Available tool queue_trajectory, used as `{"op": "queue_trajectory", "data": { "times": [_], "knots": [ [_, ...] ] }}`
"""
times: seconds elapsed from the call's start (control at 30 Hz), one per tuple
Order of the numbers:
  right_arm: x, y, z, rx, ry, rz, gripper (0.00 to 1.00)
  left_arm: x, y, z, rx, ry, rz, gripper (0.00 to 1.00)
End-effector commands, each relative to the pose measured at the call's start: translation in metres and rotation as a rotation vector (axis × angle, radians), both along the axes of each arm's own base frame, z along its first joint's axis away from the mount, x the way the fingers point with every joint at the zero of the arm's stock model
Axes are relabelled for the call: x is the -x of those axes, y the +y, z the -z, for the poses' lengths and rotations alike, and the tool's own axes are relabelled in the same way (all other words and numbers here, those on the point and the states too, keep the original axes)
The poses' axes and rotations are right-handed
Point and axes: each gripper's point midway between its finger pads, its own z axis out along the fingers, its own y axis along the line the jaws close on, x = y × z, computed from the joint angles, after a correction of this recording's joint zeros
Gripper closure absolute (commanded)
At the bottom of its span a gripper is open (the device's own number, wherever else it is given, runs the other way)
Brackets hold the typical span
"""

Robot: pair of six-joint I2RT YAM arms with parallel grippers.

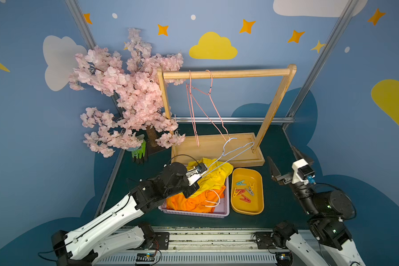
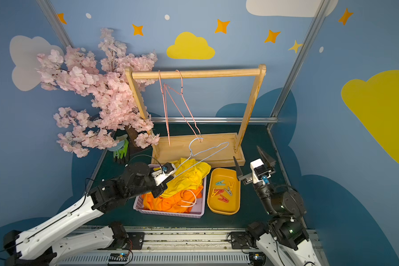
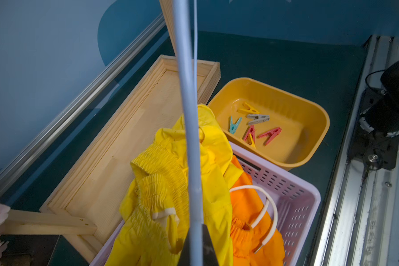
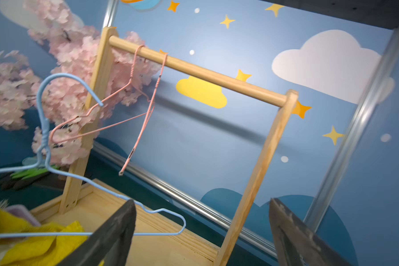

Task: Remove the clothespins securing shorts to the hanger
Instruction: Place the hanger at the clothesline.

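Observation:
Several clothespins point(image 1: 244, 189) point(image 2: 223, 191) point(image 3: 255, 125), red, teal, grey and yellow, lie loose in a yellow tray point(image 1: 259, 207). Yellow shorts point(image 1: 214, 177) point(image 3: 161, 191) lie on top of orange shorts point(image 1: 194, 203) point(image 3: 247, 207) in a lilac basket point(image 1: 226, 213). My left gripper point(image 1: 201, 176) point(image 3: 197, 230) is shut on the bare wire of a light blue hanger point(image 1: 230, 152) point(image 4: 44, 129), held tilted above the basket. To the right of the tray, my right gripper point(image 1: 283, 156) point(image 4: 202, 202) hangs open in the air with nothing between its fingers.
A wooden clothes rack point(image 1: 226, 73) stands at the back on its tray-like base point(image 1: 240, 161), with two bare pink hangers point(image 1: 207, 92) on the bar. A pink blossom tree point(image 1: 124, 92) and green-and-black gloves point(image 1: 139, 152) are at the back left.

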Motion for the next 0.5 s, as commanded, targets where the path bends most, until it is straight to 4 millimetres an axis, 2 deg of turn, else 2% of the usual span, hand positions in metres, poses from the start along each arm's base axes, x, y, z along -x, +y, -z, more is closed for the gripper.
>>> {"op": "queue_trajectory", "data": {
  "times": [0.0,0.1,0.13,0.17,0.33,0.37,0.47],
  "knots": [
    [-0.012,-0.025,0.025,-0.137,0.119,0.113,0.1,-0.016,-0.022,-0.032,0.161,-0.021,-0.152,0.96],
    [-0.013,-0.031,0.028,-0.201,0.098,0.13,0.1,-0.021,-0.045,-0.04,0.153,-0.076,-0.24,0.96],
    [-0.011,-0.032,0.024,-0.209,0.084,0.133,0.1,-0.023,-0.049,-0.043,0.147,-0.114,-0.291,0.96],
    [-0.013,-0.032,0.029,-0.204,0.092,0.14,0.1,-0.027,-0.051,-0.049,0.15,-0.152,-0.363,0.96],
    [-0.02,-0.037,0.049,-0.19,0.172,0.187,0.1,-0.031,-0.07,-0.051,0.223,-0.019,-0.524,0.96],
    [-0.016,-0.04,0.04,-0.204,0.161,0.189,0.1,-0.034,-0.071,-0.052,0.226,-0.011,-0.571,0.96],
    [-0.01,-0.047,0.041,-0.22,0.176,0.202,0.11,-0.04,-0.073,-0.056,0.2,-0.019,-0.701,0.96]
  ]
}}
